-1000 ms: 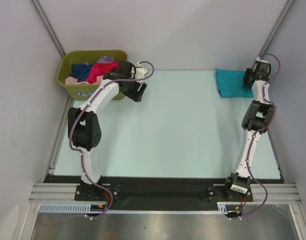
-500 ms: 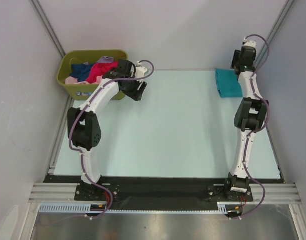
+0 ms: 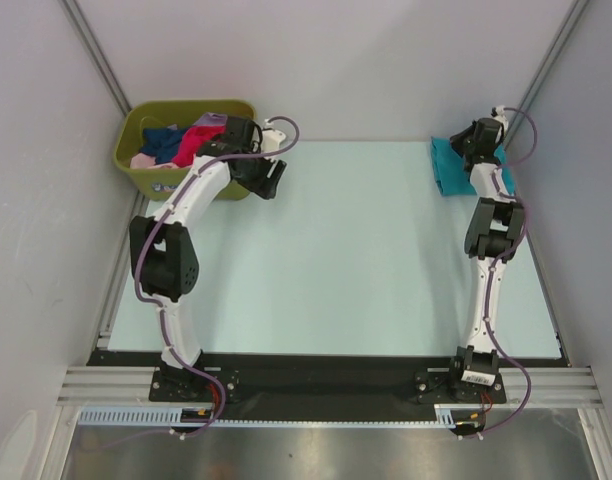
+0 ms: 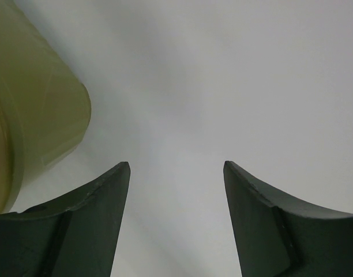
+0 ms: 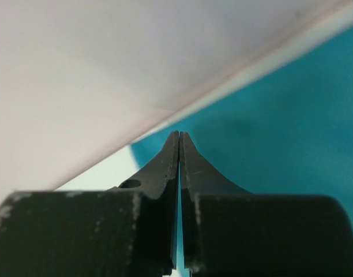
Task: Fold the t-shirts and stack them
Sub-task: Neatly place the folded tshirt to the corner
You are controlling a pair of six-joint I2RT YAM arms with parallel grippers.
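Note:
A folded teal-blue t-shirt [image 3: 448, 170] lies at the table's far right corner. It fills the right side of the right wrist view [image 5: 280, 115]. My right gripper [image 3: 464, 140] hovers at its far edge, by the back wall. Its jaws are pressed together with nothing between them [image 5: 179, 135]. Unfolded t-shirts sit heaped in the olive-green bin [image 3: 136, 175]: magenta-red [image 3: 194, 146], navy [image 3: 164, 140] and pale pink [image 3: 146, 160]. My left gripper [image 3: 270, 178] hangs just right of the bin. It is open and empty [image 4: 176, 167], and the bin's rounded corner [image 4: 38, 115] shows beside it.
The pale table [image 3: 356, 250] runs between both arms. Grey walls [image 3: 346, 60] close the back and sides, with metal rails in the corners. The back wall [image 5: 107, 57] stands right behind the right fingers.
The right gripper has gone from open to shut and swung over the teal t-shirt's far edge. The left arm has edged slightly toward the bin.

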